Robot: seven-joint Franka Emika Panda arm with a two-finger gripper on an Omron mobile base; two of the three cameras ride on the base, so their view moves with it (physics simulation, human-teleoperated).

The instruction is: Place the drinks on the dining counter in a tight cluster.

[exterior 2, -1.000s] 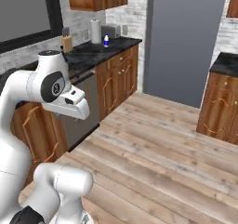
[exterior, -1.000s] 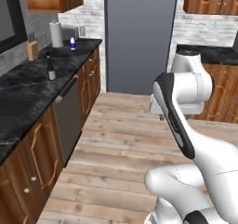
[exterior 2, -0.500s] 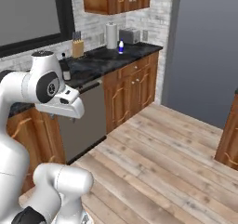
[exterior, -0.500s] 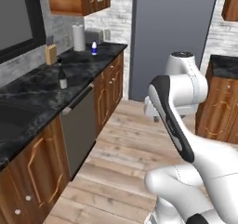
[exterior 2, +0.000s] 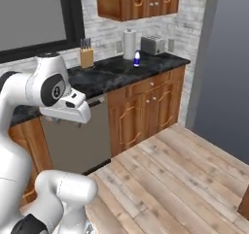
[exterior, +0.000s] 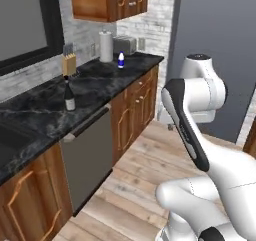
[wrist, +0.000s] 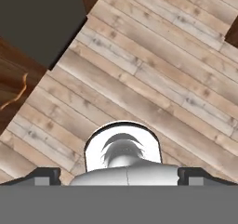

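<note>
Bottles, wine (exterior: 69,94) and blue-and-white (exterior: 121,60), stand untouched on the wall counter (exterior: 107,80); jaws wide apart, empty.

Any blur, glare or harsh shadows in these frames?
Left base view: soft and low-res, the wine bottle label unreadable; flat light, faint sheen on the wall counter. Right base view: same softness, the small blue-and-white bottle a smudge. Hand view: floor planks fairly crisp, no glare, no cast shadows.

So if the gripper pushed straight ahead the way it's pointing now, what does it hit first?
Most likely the wood plank floor: the open gripper looks straight down at bare boards, with nothing in between as far as the hand view shows.
</note>
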